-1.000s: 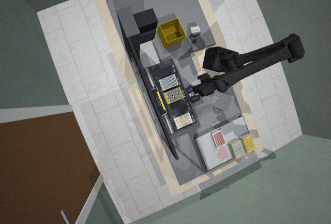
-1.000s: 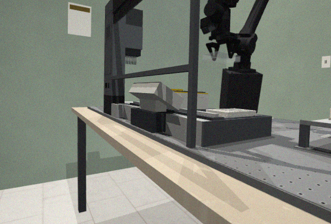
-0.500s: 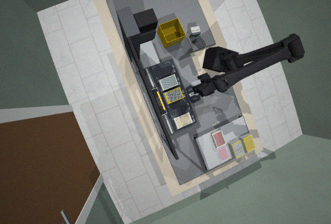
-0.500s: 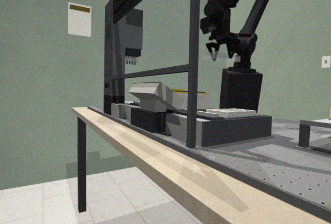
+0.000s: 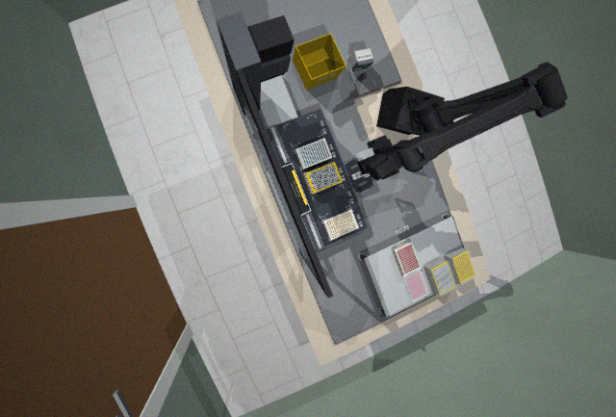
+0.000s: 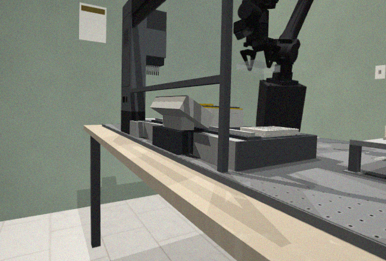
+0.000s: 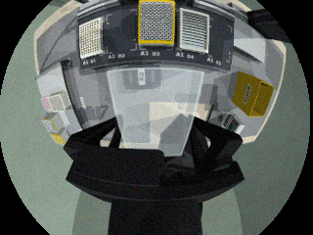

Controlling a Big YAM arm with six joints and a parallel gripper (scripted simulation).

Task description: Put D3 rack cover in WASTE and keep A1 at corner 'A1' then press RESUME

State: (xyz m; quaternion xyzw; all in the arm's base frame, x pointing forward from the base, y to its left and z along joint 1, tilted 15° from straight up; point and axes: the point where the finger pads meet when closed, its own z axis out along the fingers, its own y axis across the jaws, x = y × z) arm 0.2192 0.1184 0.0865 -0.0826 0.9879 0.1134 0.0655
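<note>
The clear cover (image 7: 156,108) hangs in the air off the deck, pinched across its width between the fingers of the gripper (image 7: 156,147), whose jaws stand wide apart against its two sides. In the wrist view it shows as a pale see-through sheet, with the deck visible beyond and through it. The tip rack (image 5: 323,176) with the yellow rim sits uncovered in the middle deck position, between a white-grey plate (image 5: 313,152) and a cream one (image 5: 341,223). The gripper (image 5: 359,169) is just beside the deck, on the arm's side of it. The yellow waste bin (image 5: 319,60) stands well apart, beyond the deck's end, near a small white box (image 5: 362,58).
</note>
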